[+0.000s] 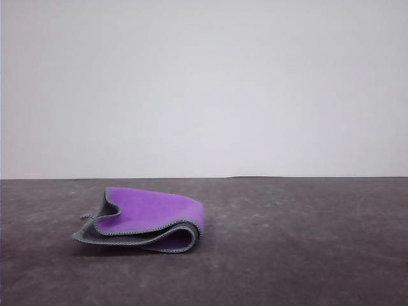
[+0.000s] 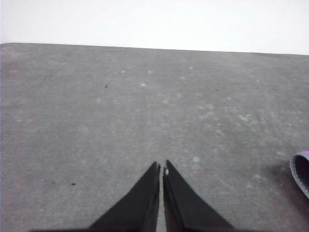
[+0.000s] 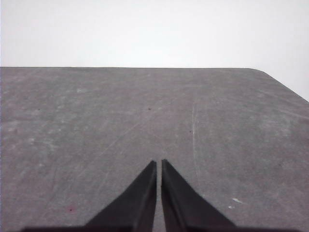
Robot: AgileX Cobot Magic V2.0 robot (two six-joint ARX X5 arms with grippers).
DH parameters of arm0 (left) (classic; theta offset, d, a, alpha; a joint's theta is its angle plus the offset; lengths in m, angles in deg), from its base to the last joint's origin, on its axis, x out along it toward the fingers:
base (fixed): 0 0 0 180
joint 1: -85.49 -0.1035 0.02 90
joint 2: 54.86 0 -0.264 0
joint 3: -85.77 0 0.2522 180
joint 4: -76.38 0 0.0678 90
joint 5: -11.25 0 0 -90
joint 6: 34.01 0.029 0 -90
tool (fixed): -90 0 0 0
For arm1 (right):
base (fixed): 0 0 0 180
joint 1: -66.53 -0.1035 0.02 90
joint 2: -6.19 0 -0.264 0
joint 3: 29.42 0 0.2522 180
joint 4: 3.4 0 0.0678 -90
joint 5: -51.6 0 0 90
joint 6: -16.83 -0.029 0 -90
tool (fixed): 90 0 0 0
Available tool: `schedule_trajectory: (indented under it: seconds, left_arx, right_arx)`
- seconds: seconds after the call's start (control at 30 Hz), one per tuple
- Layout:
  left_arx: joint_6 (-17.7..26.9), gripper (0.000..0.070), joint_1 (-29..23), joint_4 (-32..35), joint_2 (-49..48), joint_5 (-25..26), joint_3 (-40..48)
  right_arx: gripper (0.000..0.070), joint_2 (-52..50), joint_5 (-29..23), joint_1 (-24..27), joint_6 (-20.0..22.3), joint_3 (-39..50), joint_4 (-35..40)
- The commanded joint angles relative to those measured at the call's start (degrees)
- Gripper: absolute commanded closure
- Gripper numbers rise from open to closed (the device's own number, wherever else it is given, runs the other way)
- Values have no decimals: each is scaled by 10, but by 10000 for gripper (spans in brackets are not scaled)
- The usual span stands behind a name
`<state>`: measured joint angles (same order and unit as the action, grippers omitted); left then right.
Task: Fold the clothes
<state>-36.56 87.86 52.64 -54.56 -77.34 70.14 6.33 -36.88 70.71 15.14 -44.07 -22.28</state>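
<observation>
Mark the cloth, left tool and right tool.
cloth [image 1: 156, 207]: front view, purple top face of the fold.
left tool [image 2: 161, 169]: left wrist view, between the closed fingertips.
right tool [image 3: 159, 164]: right wrist view, between the closed fingertips.

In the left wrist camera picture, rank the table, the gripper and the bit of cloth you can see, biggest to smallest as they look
1. Table, spanning most of the picture.
2. Left gripper, its jaws shut; nearness to the camera inflates it.
3. Cloth, a small purple and grey sliver cut off at the picture's edge, so its whole size can't be judged.
</observation>
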Motion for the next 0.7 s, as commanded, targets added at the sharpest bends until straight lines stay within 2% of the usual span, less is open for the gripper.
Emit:
schedule_trajectory:
  seconds: [0.0,0.67]
  left_arx:
    - [4,700,-1,10,0,-2,12]
    - [4,700,-1,10,0,-2,12]
  right_arx:
    - [685,1,0,1,2,2,6]
    - [685,1,0,1,2,2,6]
